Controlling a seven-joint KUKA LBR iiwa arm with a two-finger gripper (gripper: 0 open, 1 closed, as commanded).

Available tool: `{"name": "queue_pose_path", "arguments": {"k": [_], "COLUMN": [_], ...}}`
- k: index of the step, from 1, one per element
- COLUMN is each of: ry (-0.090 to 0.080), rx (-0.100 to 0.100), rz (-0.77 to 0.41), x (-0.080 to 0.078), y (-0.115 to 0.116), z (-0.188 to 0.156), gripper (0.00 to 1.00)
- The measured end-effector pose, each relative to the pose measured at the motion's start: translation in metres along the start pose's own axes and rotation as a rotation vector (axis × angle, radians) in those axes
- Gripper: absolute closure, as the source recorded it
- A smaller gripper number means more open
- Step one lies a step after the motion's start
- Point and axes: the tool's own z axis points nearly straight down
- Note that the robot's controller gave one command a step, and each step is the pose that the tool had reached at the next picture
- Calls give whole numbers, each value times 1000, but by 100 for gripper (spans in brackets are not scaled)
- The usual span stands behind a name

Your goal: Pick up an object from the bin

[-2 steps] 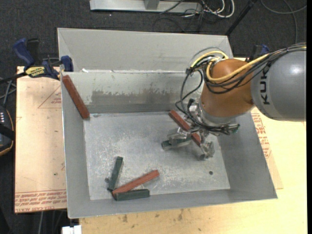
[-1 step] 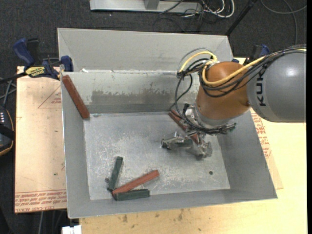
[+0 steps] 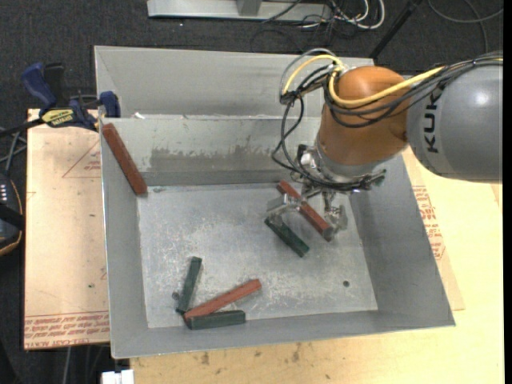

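Two bars beneath orange wrist cover (image 3: 364,114): red bar (image 3: 314,217) partly hidden, green bar (image 3: 288,238).

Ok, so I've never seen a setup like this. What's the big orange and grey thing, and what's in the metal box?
That is a robot arm, seen by one camera looking down from above, slightly sideways. It reaches in from the right over a grey metal bin. The orange cover sits on its wrist. Below it is the pincer, low over a reddish-brown bar and a dark green bar, right of the bin's middle. I cannot tell whether it grips either. A second reddish bar leans on the left wall, and three loose bars lie near the front left corner.
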Motion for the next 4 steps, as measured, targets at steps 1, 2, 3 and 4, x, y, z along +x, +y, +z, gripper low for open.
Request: {"name": "queue_pose_path", "arguments": {"k": [1,2,3,4], "ry": [-4,-1,7,6], "rx": [14,7,6,6], "rz": [-22,-188,-512,-512], "x": [0,-9,5,5], "y": [-15,37,-34,-34], "z": [-32,7,41,40], "gripper": [0,0,100,100]}}
